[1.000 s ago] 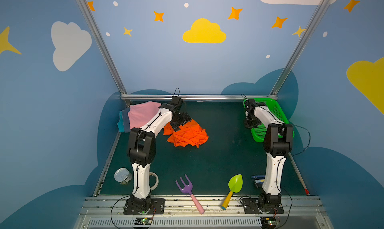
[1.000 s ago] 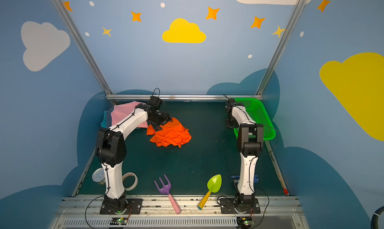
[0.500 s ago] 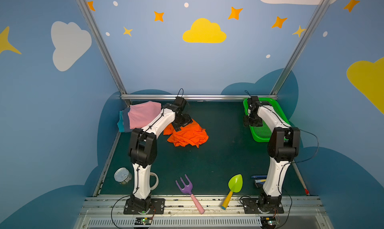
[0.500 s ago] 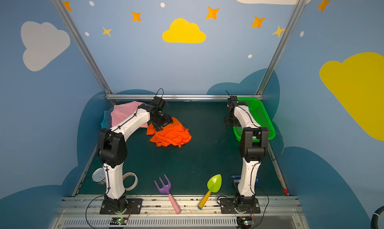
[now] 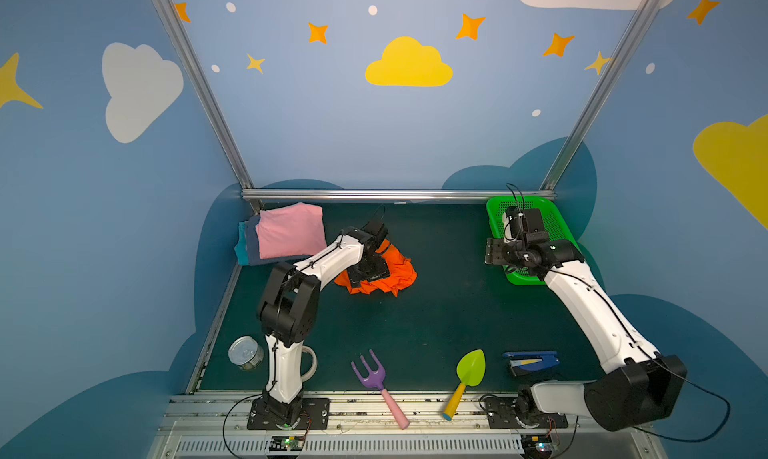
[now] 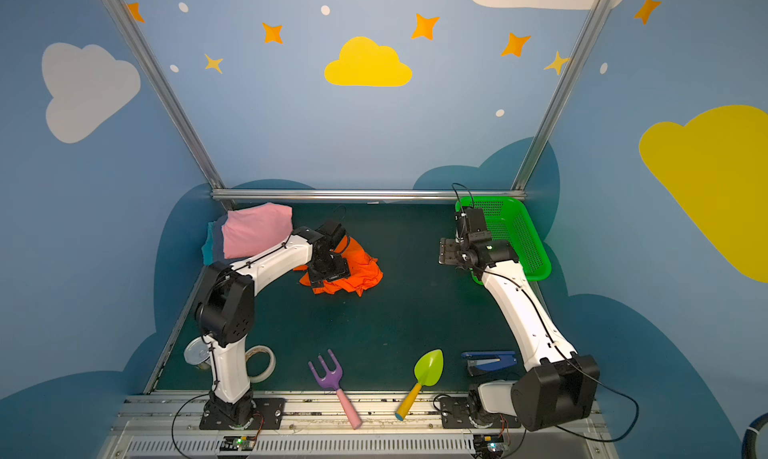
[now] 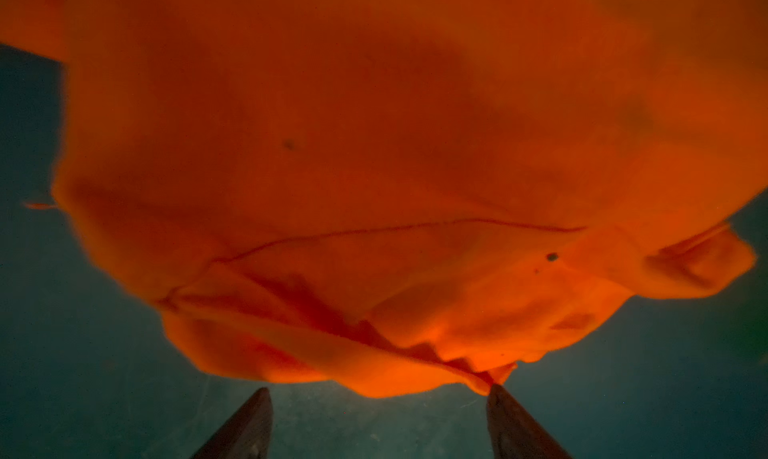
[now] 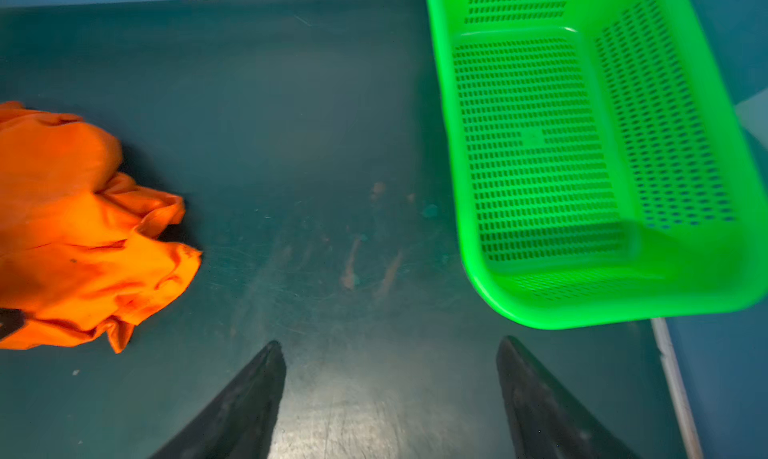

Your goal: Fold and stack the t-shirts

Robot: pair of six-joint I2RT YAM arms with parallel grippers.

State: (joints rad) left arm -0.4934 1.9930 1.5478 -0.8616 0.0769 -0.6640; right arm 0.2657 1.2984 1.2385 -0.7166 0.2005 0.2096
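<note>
My left gripper (image 7: 378, 394) is at the crumpled orange shirt (image 7: 374, 166) mid-table, jaws apart around nothing, one fingertip (image 7: 505, 407) touching its edge. My right gripper (image 8: 390, 344) hangs wide open and empty beside the basket (image 8: 602, 311). The pink shirt (image 5: 291, 230) tops the folded ones in the far left corner.

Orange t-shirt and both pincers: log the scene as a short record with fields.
orange t-shirt: crumpled, unfolded, mid-table
pink t-shirt: folded, atop the grey-blue t-shirt and the teal t-shirt, far left corner
left pincer: open, at the orange t-shirt's edge
right pincer: open, holding nothing, above the table
green basket: far right, nothing inside
</note>
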